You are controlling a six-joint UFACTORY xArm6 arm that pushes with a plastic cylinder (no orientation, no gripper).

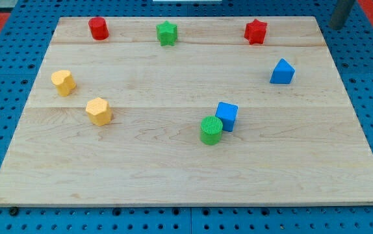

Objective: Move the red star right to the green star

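Note:
The red star lies near the view's top, right of the middle of the wooden board. The green star lies on the same line, well to its left, with bare wood between them. My tip shows at the view's top right corner, just off the board's far right corner. It is well to the right of the red star and touches no block.
A red cylinder sits at the top left. Two yellow blocks lie on the left. A blue block lies on the right. A blue cube touches a green cylinder near the middle.

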